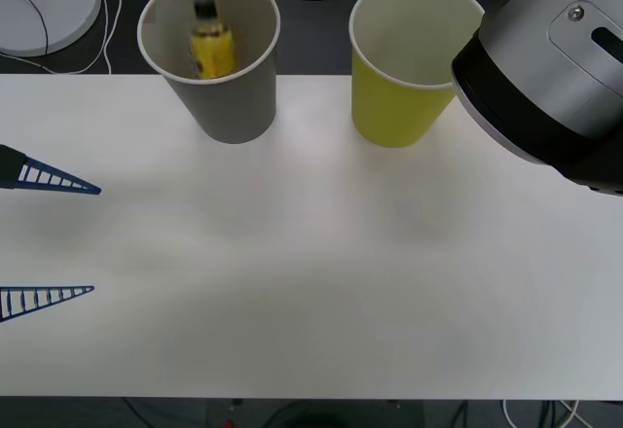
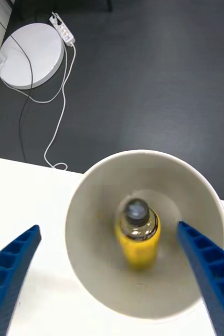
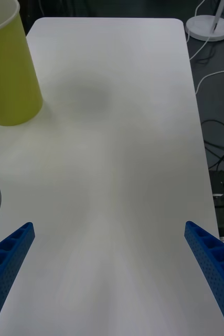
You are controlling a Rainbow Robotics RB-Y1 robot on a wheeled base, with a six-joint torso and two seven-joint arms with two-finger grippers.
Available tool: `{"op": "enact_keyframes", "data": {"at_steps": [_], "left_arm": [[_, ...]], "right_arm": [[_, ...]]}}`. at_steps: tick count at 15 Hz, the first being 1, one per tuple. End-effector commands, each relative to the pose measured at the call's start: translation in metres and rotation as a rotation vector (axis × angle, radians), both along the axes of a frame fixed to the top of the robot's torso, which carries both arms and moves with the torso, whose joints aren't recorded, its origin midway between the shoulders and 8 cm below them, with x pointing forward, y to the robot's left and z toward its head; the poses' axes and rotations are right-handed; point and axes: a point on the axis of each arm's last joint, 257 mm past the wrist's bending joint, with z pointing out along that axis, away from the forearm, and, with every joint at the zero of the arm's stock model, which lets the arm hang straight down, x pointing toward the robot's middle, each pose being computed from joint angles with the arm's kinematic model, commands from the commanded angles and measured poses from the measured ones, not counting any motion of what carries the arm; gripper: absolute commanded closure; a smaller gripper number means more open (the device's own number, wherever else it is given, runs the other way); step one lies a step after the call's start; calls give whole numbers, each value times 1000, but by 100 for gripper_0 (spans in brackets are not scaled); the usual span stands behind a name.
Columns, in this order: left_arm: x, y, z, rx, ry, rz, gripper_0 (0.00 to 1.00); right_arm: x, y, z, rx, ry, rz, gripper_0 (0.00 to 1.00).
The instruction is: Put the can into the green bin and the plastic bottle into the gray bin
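The plastic bottle (image 1: 210, 49) lies inside the gray bin (image 1: 226, 107), leaning against the cup's inner wall with its black cap uppermost. In the right wrist view the same bottle (image 2: 138, 236) sits low in the white interior of the gray bin (image 2: 91, 210), seen between the right gripper's two blue ribbed fingers (image 2: 12, 262), which stand spread wide on either side of the cup's rim and hold nothing. The bottle is a little blurred, so its label cannot be read.

The green bin (image 1: 394, 107) stands upright just beside the gray one on the white table (image 1: 311, 272), and its white inside looks bare (the large silver-and-black arm housing covers part of its rim). The left gripper (image 1: 88, 238) sits at the table's left edge, well apart from both cups, its fingers (image 3: 9, 252) far apart and empty over bare tabletop; ahead of them stands the green bin (image 3: 9, 73).
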Motion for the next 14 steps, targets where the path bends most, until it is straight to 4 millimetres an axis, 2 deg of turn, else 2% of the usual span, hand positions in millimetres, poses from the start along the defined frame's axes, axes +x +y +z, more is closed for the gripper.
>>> {"op": "enact_keyframes", "data": {"at_steps": [1,7,14], "left_arm": [[0,0,0,0,0,0,0],[0,0,0,0,0,0,0],[0,0,0,0,0,0,0]], "right_arm": [[0,-1,0,1,1,-2,0],[0,-1,0,-3,-2,3,0],[-22,-8,-6,-33,-10,72,0]]}}
